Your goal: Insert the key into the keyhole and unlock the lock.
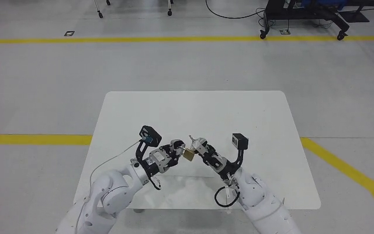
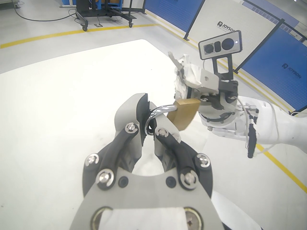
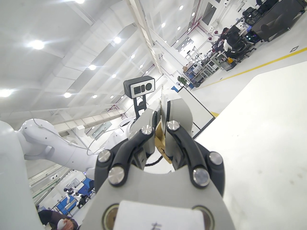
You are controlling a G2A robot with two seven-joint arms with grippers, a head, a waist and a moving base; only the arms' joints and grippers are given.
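Note:
A brass padlock hangs above the white table between my two grippers. My left gripper is shut on its silver shackle, and the brass body sticks out toward the other arm. My right gripper, its fingers wrapped in white tape, is beside the lock body. In the right wrist view this gripper is shut on a thin metal key, with the brass lock just behind its fingers. A grey key end pokes past the fingertips. The keyhole is hidden.
Both arms come in from the table's near edge and meet near its middle. The bare tabletop spreads out on all sides. Yellow floor lines and a wheeled cart lie beyond the far edge.

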